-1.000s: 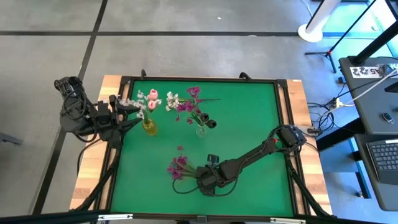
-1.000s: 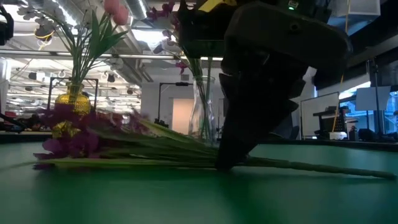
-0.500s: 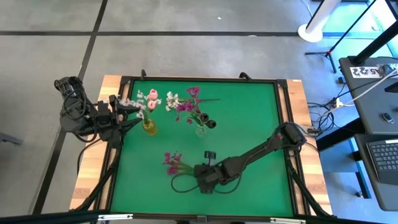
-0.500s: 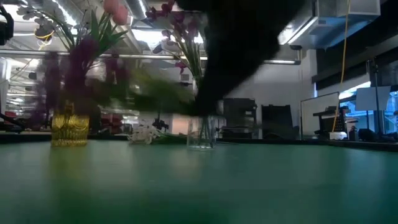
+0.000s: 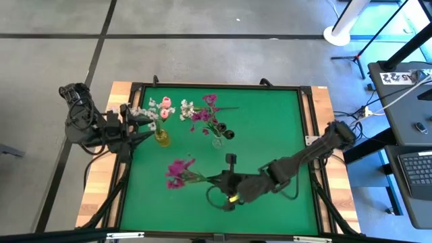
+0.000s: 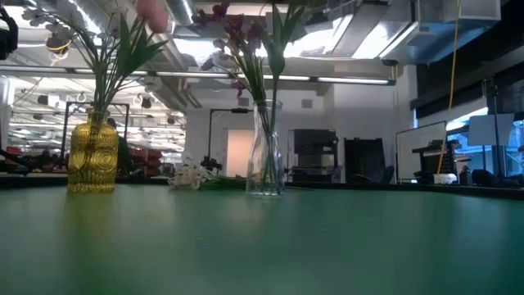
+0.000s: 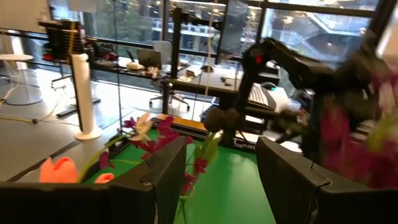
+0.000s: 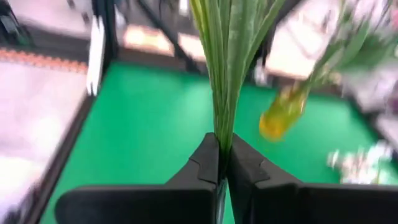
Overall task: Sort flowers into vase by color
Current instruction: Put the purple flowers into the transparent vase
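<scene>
The right pincer [image 5: 217, 181] is pinching the green stems of a magenta sprig [image 5: 177, 171], its blooms just ahead of the fingertips and lifted off the bench [image 5: 270, 128] (so the carry is under way). Next, I judge, it must tip the stems upright over the clear vase [image 5: 217, 142] beyond. The left pincer [image 5: 138, 121] waits spread beside the yellow vase [image 5: 162, 138].

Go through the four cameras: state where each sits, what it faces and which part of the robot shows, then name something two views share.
High view: overhead, straight down on the green table; both arms show.
Low view: at tabletop height, facing the yellow vase and clear vase; no arm shows.
Left wrist view: on the left arm, past its open left gripper across the table.
Right wrist view: on the right arm; right gripper shut on green stems.
Shared: the yellow vase, in high, low and right wrist views.
</scene>
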You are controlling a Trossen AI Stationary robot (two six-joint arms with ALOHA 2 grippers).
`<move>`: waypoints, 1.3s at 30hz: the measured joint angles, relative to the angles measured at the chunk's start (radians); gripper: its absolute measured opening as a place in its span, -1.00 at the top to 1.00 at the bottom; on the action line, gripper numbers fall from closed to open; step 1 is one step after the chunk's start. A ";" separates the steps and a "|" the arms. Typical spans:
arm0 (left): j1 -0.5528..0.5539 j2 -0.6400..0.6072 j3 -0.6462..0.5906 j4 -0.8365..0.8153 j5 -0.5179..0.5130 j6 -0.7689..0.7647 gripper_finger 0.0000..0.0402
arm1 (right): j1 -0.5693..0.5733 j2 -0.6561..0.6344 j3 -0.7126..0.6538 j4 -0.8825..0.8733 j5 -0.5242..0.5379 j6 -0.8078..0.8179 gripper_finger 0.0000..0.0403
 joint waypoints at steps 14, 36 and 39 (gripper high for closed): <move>0.000 0.021 0.000 -0.020 0.064 -0.005 0.05 | -0.105 -0.157 -0.053 0.290 -0.313 -0.279 0.97; 0.000 0.023 0.000 -0.029 0.029 -0.026 0.05 | -0.401 -0.620 -0.786 1.127 -0.342 -0.358 0.94; 0.000 0.023 0.000 -0.039 0.014 -0.026 0.05 | -0.477 -0.616 -0.831 1.110 -0.295 -0.316 0.94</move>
